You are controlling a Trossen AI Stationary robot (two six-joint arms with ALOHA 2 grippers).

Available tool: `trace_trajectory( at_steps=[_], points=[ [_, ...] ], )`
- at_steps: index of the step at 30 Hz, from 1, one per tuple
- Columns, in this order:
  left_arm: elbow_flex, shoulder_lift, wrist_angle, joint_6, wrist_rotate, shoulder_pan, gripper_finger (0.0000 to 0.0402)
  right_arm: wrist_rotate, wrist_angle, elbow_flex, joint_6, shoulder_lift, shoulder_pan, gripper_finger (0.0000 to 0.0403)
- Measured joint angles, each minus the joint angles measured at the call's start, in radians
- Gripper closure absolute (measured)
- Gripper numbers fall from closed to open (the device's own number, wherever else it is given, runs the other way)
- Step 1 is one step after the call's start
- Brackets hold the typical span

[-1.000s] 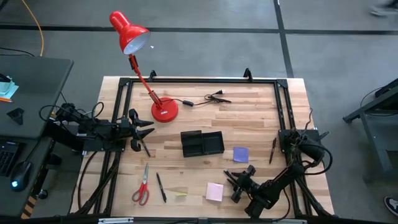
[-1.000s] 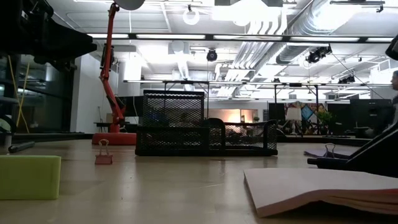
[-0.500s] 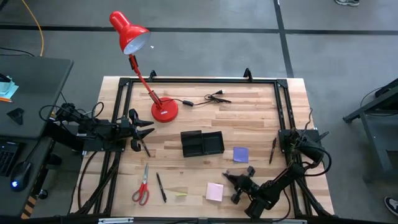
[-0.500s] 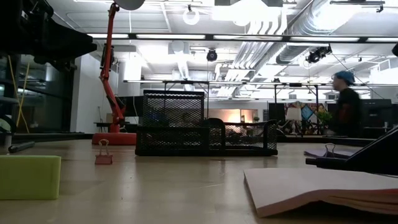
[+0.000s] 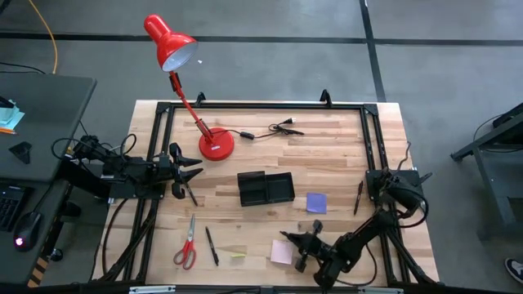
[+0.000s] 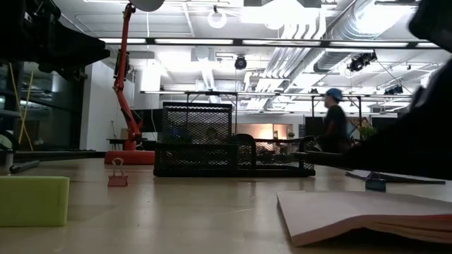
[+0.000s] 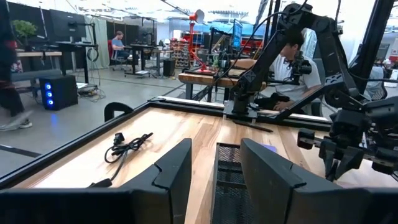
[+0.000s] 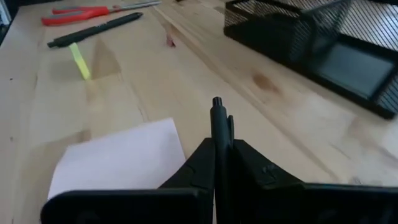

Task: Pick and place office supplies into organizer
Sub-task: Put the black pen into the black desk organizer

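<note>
On the table's near edge my right end effector is clamped on a pen beside the pink pad. Organizer at centre looks empty; scissors, purple pad and other pens remain out. Left end effector waits part-open, empty. Organizer compartments poorly visible.

Even, bright overhead light on my pale wooden table, shadows faint. Low view: glaring white ceiling lamps, soft-focus pale pink paper pad up close. My left wrist view blurs the dark fingers.
</note>
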Motion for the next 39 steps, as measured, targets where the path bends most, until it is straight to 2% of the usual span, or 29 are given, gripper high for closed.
trace_trajectory(
  at_steps=[11, 15, 21, 25, 27, 30, 34, 36, 39],
  points=[
    [0.0, 0.0, 0.0, -0.009, 0.0, 0.001, 0.0275, -0.033, 0.193, 0.001, -0.289, -0.004, -0.076, 0.0386],
    [0.0, 0.0, 0.0, -0.167, 0.032, 0.0, 0.0275, -0.069, 0.313, 0.002, -0.42, -0.006, -0.102, 0.0389],
    [0.0, 0.0, 0.001, -0.217, 0.073, 0.0, 0.0275, -0.081, 0.543, 0.002, -0.651, -0.006, -0.129, 0.0387],
    [0.0, 0.0, 0.001, -0.249, 0.179, 0.0, 0.0275, -0.146, 0.692, 0.002, -0.789, -0.006, -0.143, 0.0389],
    [0.0, 0.0, 0.006, -0.29, 0.197, 0.0, 0.0275, -0.182, 0.734, 0.002, -0.824, -0.007, -0.151, 0.0389],
    [0.0, 0.0, 0.018, -0.317, 0.237, 0.0, 0.0275, -0.21, 0.751, 0.002, -0.841, -0.007, -0.162, 0.0386],
    [-0.003, 0.012, 0.074, -0.29, 0.345, 0.0, 0.0275, -0.255, 0.75, 0.002, -0.841, -0.007, -0.182, 0.0388],
    [-0.004, 0.035, 0.083, -0.288, 0.322, 0.0, 0.0275, -0.272, 0.751, 0.002, -0.84, -0.007, -0.191, 0.0389],
    [-0.004, 0.088, 0.143, -0.28, 0.206, 0.0, 0.0275, -0.293, 0.759, 0.002, -0.841, -0.007, -0.2, 0.0388]
  ],
)
